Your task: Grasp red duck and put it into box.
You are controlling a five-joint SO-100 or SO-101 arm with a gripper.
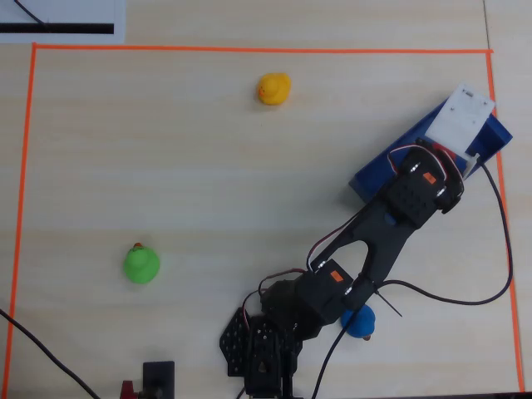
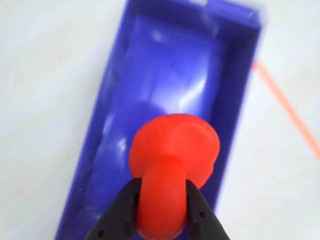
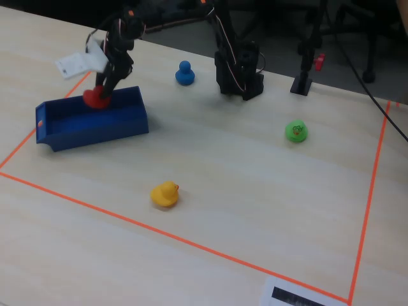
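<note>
The red duck [image 2: 172, 150] is pinched between the black jaws of my gripper [image 2: 163, 185], which is shut on it. In the wrist view it hangs over the inside of the dark blue box [image 2: 165, 65], toward the near end. In the fixed view the gripper [image 3: 101, 92] holds the red duck [image 3: 94, 99] just above the box's back rim, over the box [image 3: 95, 126]. In the overhead view the arm and its white wrist mount [image 1: 462, 119] cover the duck and most of the box [image 1: 376, 176].
A yellow duck [image 1: 273, 88] [image 3: 165, 194], a green duck [image 1: 141, 264] [image 3: 296, 131] and a blue duck [image 1: 359, 321] [image 3: 185, 73] stand on the wooden table. Orange tape [image 1: 249, 49] borders the work area and runs close beside the box. The arm's base [image 3: 239, 73] stands at the table's edge.
</note>
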